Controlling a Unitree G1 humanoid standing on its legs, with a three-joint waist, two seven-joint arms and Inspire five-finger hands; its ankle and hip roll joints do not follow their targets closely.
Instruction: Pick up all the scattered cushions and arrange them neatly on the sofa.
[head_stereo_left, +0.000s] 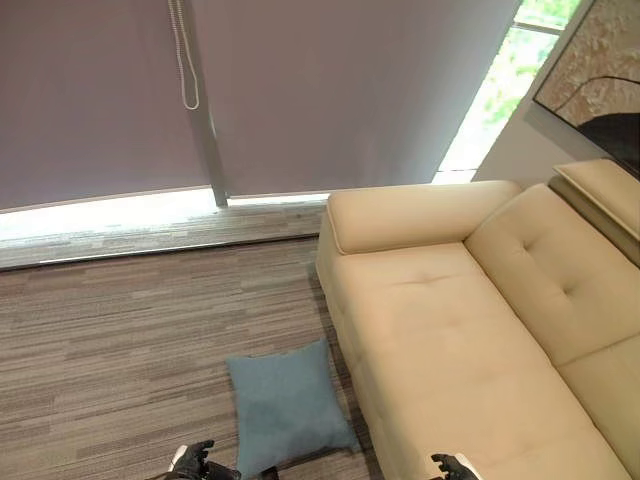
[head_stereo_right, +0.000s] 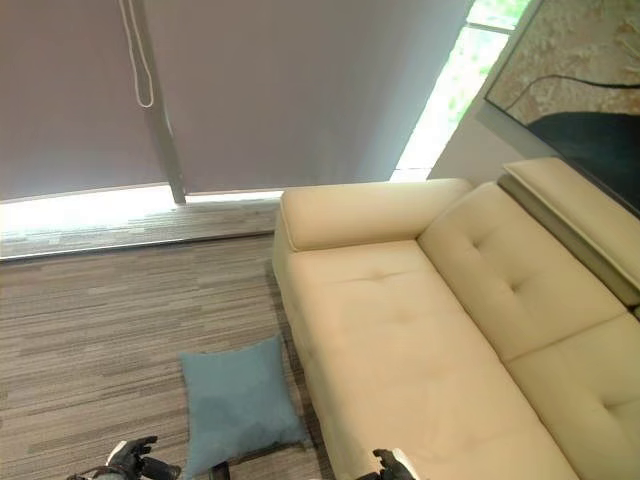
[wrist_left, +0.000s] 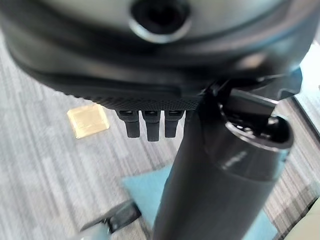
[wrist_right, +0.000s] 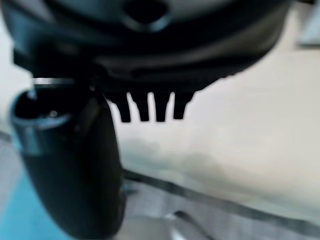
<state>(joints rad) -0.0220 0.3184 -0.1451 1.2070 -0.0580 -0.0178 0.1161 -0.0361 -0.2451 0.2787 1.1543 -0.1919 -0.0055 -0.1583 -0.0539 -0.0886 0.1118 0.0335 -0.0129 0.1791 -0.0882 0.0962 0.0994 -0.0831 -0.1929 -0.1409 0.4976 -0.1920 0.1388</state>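
Low at the near left, the robot's left hand (head_stereo_left: 192, 460) hangs well above the carpet, its dark fingers loosely spread and grasping nothing; in its wrist view the fingertips (wrist_left: 149, 129) point straight out with the thumb standing alongside. Just beside it lies the one cushion (head_stereo_left: 288, 405), a square of soft, matte blue-grey fabric with slightly puckered corners, flat on the striped grey-brown carpet (head_stereo_left: 120, 330) and close against the sofa's front. Behind, a plain mauve roller blind (head_stereo_left: 330, 90) covers the window, with a beaded cord (head_stereo_left: 184, 60) looped down it. To the right, the sofa (head_stereo_left: 450, 340) is smooth cream leather, its seat and back dimpled by tufted buttons, with a rounded arm at the far end. I can make out no writing anywhere. Farthest right, the right hand (head_stereo_left: 452, 466) hovers over the seat's front edge, fingers (wrist_right: 150, 109) straight and released.
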